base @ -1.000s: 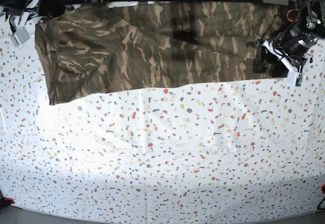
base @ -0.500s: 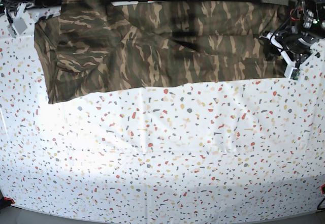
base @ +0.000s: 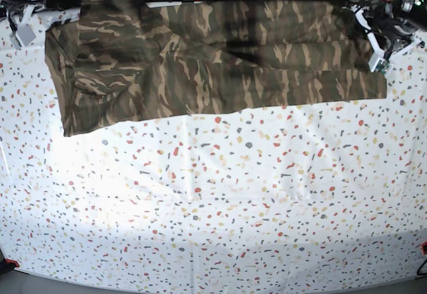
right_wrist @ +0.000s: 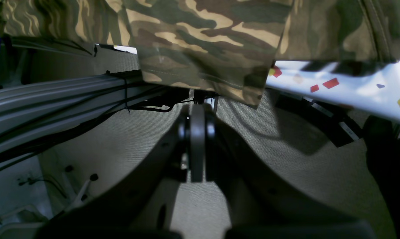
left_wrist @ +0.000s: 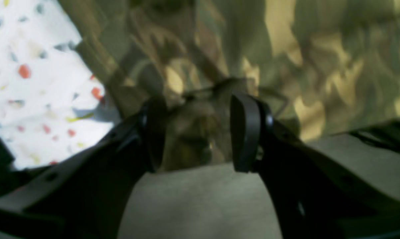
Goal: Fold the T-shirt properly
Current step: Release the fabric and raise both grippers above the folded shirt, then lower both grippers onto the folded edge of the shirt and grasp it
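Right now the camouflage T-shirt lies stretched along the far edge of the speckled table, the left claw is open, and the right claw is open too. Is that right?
Not quite: the right claw is shut, its pads pressed together with nothing between them, as the right wrist view shows. The rest stands: the T-shirt lies stretched along the far edge of the speckled table, and the left claw is open.

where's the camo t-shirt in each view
Base: T-shirt stretched along the table's far edge.
Left wrist: fills the upper frame, blurred, behind the open jaws.
Right wrist: hangs over the table edge, top of frame.
Shared landmark: the speckled white tablecloth.
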Robot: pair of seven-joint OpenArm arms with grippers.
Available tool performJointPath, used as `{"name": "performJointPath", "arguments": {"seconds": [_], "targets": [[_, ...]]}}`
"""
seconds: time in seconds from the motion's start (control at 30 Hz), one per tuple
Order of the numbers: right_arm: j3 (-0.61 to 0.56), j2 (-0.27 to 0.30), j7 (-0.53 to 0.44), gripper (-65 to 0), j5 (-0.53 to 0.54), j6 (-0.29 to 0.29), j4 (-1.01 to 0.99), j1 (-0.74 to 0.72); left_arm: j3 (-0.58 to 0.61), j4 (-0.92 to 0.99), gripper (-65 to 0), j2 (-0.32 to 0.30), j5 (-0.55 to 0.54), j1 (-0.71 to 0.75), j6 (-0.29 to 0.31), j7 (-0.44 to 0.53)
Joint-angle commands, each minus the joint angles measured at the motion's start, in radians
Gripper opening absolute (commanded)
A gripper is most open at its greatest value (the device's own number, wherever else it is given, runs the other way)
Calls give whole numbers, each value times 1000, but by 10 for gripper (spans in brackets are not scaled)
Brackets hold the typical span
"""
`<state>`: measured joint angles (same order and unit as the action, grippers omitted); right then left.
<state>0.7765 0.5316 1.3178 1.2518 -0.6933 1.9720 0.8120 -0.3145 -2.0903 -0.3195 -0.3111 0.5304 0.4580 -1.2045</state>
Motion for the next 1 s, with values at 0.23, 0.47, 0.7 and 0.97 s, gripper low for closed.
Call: {"name": "performJointPath", "arguments": {"seconds": [0.23, 0.47, 0.7, 0.97], "targets": [[11, 14, -39, -650, 13, -5, 14, -21, -6, -175, -350, -13, -8, 68, -1, 327], [10, -18, -81, -650, 126, -5, 14, -137, -6, -175, -350, -13, -16, 21, -2, 385], [8, -129, -7, -621, 98, -5, 14, -334, -6, -175, -350, -5, -115, 15, -1, 357], [8, -158, -174, -414, -50, -5, 13, -356, -6, -66, -350, 92, -128, 5, 0, 422]]}}
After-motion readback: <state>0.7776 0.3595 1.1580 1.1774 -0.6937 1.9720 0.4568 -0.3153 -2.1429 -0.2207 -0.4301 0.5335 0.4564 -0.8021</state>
